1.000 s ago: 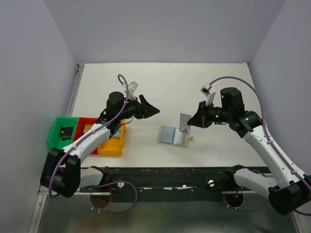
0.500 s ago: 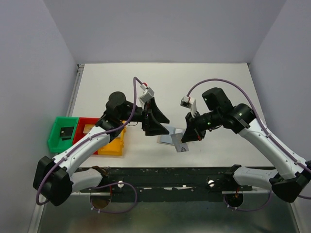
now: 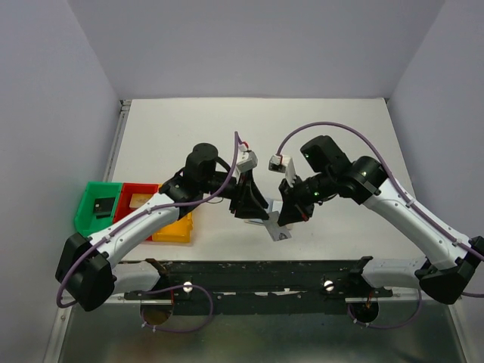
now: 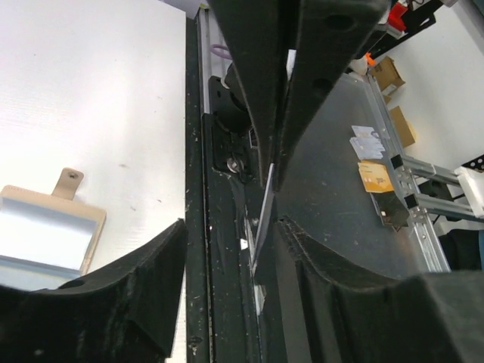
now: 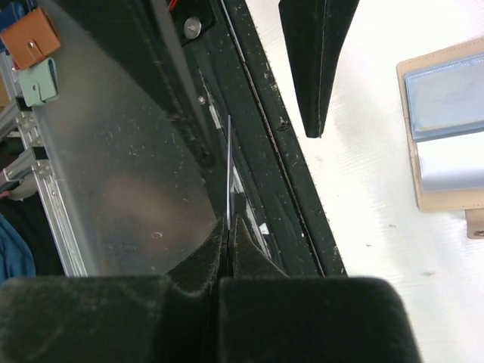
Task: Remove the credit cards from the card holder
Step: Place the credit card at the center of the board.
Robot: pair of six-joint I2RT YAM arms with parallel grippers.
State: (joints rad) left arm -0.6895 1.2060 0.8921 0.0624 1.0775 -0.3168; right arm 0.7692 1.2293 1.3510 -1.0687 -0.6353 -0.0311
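Observation:
My right gripper (image 3: 290, 212) (image 5: 227, 224) is shut on a thin silver-grey credit card (image 3: 277, 229) (image 5: 228, 162), which I see edge-on in the right wrist view. My left gripper (image 3: 254, 206) (image 4: 231, 227) faces it with jaws open. The card's edge (image 4: 262, 215) stands between the left fingers, close to the right-hand one (image 4: 333, 265), with a clear gap to the other. The card holder (image 5: 446, 136) (image 4: 45, 231) lies open on the table with its light blue-grey inside up and its tan tab (image 4: 69, 180) showing. In the top view the grippers cover most of it.
Green bin (image 3: 85, 215), red bin (image 3: 134, 190) and yellow bin (image 3: 172, 231) stand in a row at the left near edge. A small black object (image 3: 100, 204) lies in the green one. The black rail (image 3: 257, 268) runs along the table's near edge.
Both arms have swung inward and met over the card holder. The right gripper has carried the silver card left and lower. The left gripper has come right and now straddles the card.

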